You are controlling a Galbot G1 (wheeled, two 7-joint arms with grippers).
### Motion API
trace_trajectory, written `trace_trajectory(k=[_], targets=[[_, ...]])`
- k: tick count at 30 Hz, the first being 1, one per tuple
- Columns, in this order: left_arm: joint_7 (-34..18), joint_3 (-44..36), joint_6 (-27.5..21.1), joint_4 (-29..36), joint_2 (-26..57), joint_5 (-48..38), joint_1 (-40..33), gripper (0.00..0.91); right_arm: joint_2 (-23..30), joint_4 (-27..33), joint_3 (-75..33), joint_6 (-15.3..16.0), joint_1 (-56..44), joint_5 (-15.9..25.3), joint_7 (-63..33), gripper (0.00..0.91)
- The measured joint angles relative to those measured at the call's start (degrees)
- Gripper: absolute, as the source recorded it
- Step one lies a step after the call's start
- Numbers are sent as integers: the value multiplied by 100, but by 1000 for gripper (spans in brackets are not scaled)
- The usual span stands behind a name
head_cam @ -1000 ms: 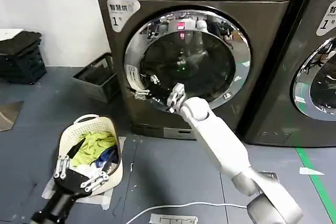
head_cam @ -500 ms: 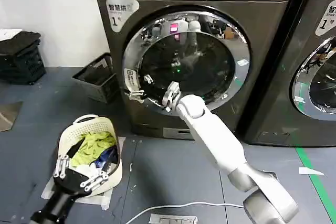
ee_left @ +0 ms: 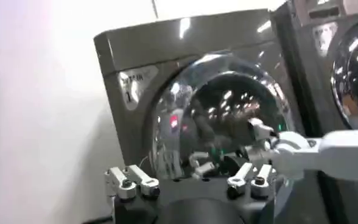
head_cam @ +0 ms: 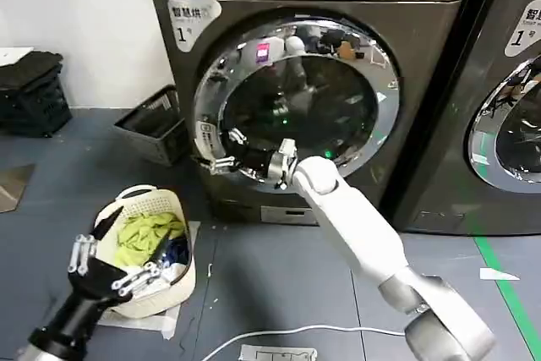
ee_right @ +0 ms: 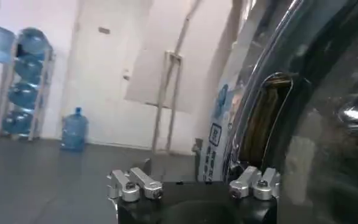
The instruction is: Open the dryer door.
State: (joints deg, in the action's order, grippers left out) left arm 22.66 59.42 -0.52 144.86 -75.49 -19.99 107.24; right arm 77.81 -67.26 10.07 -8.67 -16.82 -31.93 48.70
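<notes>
Dryer door [head_cam: 292, 107] fills most of dryer [head_cam: 423, 82] front, chrome ring around dark glass. Seems just cracked at left rim; gap visible in right wrist view. Right gripper [head_cam: 221, 151] at lower-left edge of ring, fingers open, hooked at door edge; firm clamp cannot be confirmed. Left gripper [head_cam: 106, 270] idle, fingers spread, low over laundry basket [head_cam: 188, 270] on floor. Judgement: door rigid, heavy, hinged right; chrome slippery, glass breakable. Best hold: left rim recess.
</notes>
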Motion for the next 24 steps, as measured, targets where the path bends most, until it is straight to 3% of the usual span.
trace_trajectory(k=[10, 24], targets=[[156, 467, -134, -433, 285, -613, -332, 907, -319, -286, 51, -87, -170, -503, 903, 907], [283, 489, -144, -1032, 962, -1152, -868, 907, -938, -887, -68, -165, -512, -1082, 2124, 907]])
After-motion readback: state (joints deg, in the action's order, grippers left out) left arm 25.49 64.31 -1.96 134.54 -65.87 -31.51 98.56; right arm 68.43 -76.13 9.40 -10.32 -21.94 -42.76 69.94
